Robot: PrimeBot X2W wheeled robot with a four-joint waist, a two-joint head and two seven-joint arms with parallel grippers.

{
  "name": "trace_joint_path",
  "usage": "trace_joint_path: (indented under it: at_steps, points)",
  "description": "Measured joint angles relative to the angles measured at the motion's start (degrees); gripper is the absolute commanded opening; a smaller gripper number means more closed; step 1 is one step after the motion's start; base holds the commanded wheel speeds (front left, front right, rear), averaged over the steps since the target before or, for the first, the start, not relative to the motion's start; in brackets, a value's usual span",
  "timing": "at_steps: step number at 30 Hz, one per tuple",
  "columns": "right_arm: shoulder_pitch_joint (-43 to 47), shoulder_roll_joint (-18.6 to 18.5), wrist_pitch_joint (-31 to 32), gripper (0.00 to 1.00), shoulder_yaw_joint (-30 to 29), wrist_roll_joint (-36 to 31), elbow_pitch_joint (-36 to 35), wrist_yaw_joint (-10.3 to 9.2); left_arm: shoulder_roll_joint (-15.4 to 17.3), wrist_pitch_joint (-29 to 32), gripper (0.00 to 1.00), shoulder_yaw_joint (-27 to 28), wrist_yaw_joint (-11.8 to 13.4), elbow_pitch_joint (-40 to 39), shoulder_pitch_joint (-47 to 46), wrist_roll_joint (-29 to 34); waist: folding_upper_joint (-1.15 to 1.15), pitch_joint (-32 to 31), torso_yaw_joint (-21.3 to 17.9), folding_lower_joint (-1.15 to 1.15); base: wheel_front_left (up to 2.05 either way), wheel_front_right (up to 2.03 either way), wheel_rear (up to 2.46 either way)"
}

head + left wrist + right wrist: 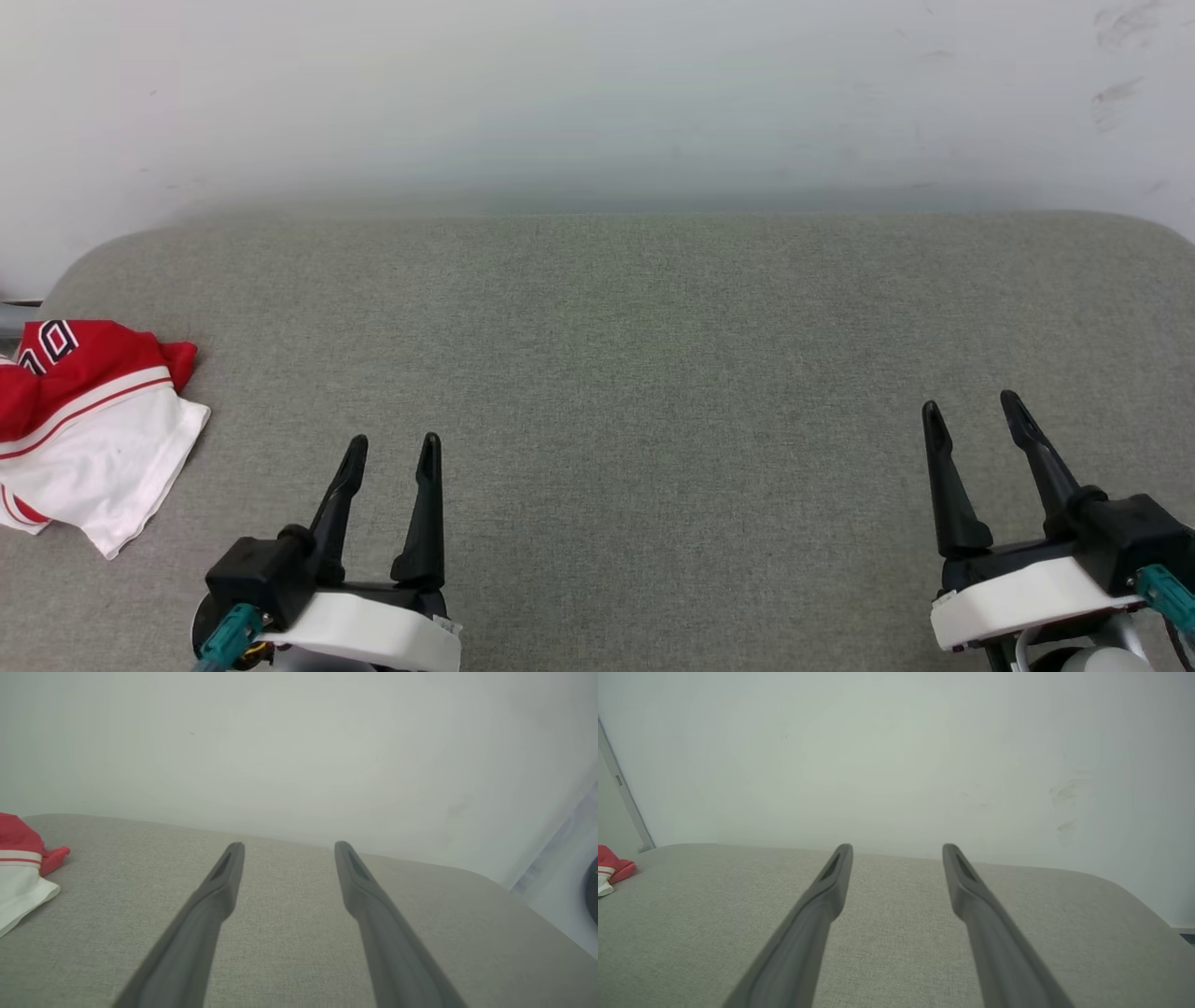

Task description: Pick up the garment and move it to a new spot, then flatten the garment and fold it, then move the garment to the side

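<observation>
Note the shirt (89, 411): red body, white sleeve, red-and-white striped trim, black lettering edged in white. The cushion (597, 373) is grey-green with a fine woven texture; the wall (597, 93) is white with faint grey scuffs. Your left gripper (394, 441) and right gripper (971, 403) each show black fingers (422, 523), a white casing (364, 630) and a teal plug (229, 635).
</observation>
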Motion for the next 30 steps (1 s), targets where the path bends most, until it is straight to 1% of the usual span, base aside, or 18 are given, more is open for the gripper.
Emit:
trace_joint_path:
  at_steps: [8, 17, 19, 21, 25, 27, 30]
  points:
    - [0.8, 0.0, -1.0, 1.0, -0.6, -3.0, -0.2, 0.01, 0.0, -1.0, 1.0, -1.0, -1.0, 3.4, 0.9, 3.4, 0.0, -0.1, -0.2, 0.0, 0.0, 0.0, 0.0]
    - [1.4, 0.0, -2.3, 1.0, -0.5, -3.5, -1.1, 0.01, 0.0, -2.1, 1.0, -1.4, -2.1, 3.2, 0.9, 7.2, 0.0, 0.2, -0.4, 0.0, 0.0, 0.0, 0.0]
    - [1.4, 0.0, -2.5, 1.0, -0.5, -2.5, -1.2, 0.01, -0.1, -2.4, 1.0, -1.4, -2.4, 3.2, 1.0, 7.8, 0.0, 0.3, -0.4, 0.0, 0.0, 0.0, 0.0]
    - [1.6, 0.0, -2.7, 1.0, -0.8, 0.3, -1.1, 0.01, -0.1, -2.6, 1.0, -1.0, -2.6, 3.2, 1.2, 7.8, 0.0, 0.4, -0.4, 0.0, 0.0, 0.0, 0.0]
    - [1.7, 0.0, -3.2, 1.0, -0.6, 2.9, -0.5, 0.01, -0.1, -3.0, 1.0, -0.1, -3.0, 3.0, 1.3, 8.0, 0.0, 0.5, -0.4, 0.0, 0.0, 0.0, 0.0]
    - [1.9, 0.0, -3.4, 1.0, -0.7, 5.4, 0.0, 0.01, -0.2, -3.2, 1.0, -0.1, -3.1, 3.0, 1.4, 8.1, 0.0, 0.6, -0.4, 0.0, 0.0, 0.0, 0.0]
    - [2.0, 0.0, -3.5, 1.0, -0.5, 6.3, 0.4, 0.01, -0.2, -3.5, 1.0, 0.1, -3.3, 3.0, 1.6, 8.1, 0.0, 0.6, -0.5, 0.0, 0.0, 0.0, 0.0]
